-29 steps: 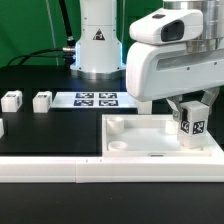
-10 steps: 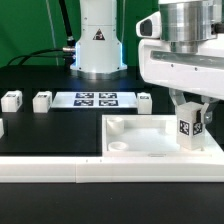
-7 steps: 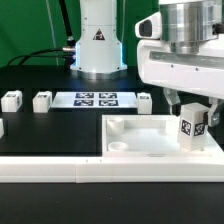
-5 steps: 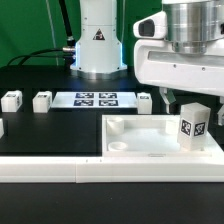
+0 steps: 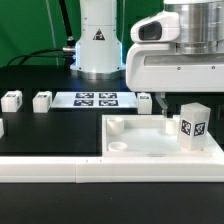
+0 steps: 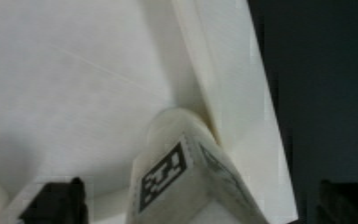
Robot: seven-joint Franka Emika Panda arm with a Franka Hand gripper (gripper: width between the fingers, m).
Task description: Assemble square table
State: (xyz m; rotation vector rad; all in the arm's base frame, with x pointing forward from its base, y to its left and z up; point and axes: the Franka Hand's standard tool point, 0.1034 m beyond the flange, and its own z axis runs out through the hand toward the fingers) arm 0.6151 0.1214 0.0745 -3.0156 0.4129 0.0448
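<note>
The square tabletop (image 5: 150, 152) is a large white slab lying flat at the front of the black table, toward the exterior view's right, rim side up. A rounded corner socket (image 5: 118, 127) shows in its far corner on the exterior view's left. One white leg (image 5: 193, 125) stands upright on the slab at the near corner on the exterior view's right, its black-white tag facing the camera. The wrist view shows the same leg (image 6: 179, 170) from above against the slab's raised rim (image 6: 220, 80). Two loose legs (image 5: 11, 100) (image 5: 41, 100) sit side by side, well apart from the tabletop on the exterior view's left.
</note>
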